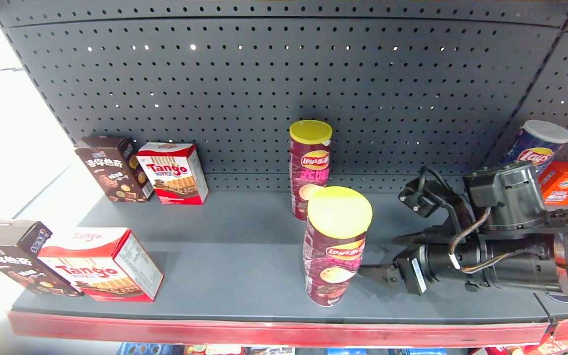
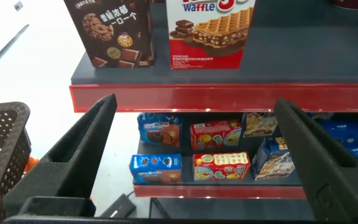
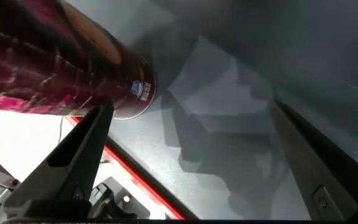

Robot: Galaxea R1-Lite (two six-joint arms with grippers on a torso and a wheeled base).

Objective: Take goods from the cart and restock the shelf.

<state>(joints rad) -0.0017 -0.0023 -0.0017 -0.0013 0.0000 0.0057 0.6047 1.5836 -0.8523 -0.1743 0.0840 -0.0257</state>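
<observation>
the step in hand looks like the end of a placement. the right end effector (image 1: 382, 256) sits low over the shelf (image 1: 225, 266) with its fingers spread and pinching nothing. the front can (image 1: 336, 246) stands upright just beside one fingertip, outside the gap and not between the fingers. whether that fingertip touches the can's side cannot be told. the can is near the shelf's red front edge, directly in front of a matching back can (image 1: 309, 167) that stands by the pegboard. both have yellow lids.

the left end effector (image 2: 194, 106) is also spread and empty. it hangs in front of the shelf, below its red lip, with a dark basket (image 2: 2, 149) off to its side.

the next move probably calls for drawing the right arm straight back, away from the can, since a sideways sweep could tip a tall can so close to the edge. after that, one arm would need to go to the cart for another item. the open shelf space between the cans and the wafer box (image 1: 99, 264) seems the natural place to fill.
</observation>
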